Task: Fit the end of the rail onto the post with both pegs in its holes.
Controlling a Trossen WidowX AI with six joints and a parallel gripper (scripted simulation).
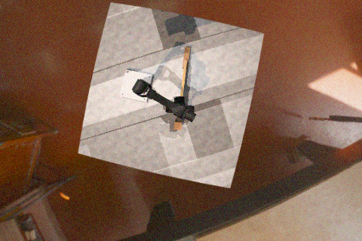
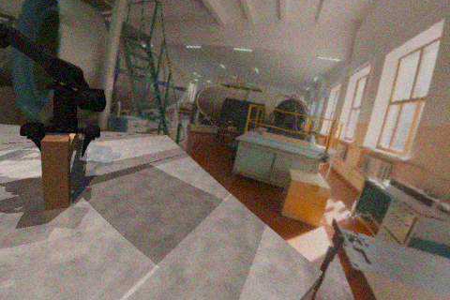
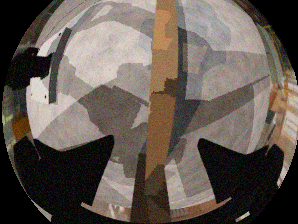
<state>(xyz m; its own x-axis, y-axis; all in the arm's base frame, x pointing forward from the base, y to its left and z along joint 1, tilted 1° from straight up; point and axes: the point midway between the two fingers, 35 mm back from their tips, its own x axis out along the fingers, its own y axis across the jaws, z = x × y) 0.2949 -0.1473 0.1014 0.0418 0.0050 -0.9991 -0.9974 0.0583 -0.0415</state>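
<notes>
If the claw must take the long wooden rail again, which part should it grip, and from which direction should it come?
Probably the near stretch of the long wooden rail, just before the short wooden post. The open claw would come from straight above, its fingers closing across the narrow width. The rail is slim with long flat sides, and the top view shows free space on both sides.

Green ladder (image 2: 146,75), pale cabinet (image 2: 272,159), orange crate (image 2: 306,197), tall windows (image 2: 407,98).
</notes>
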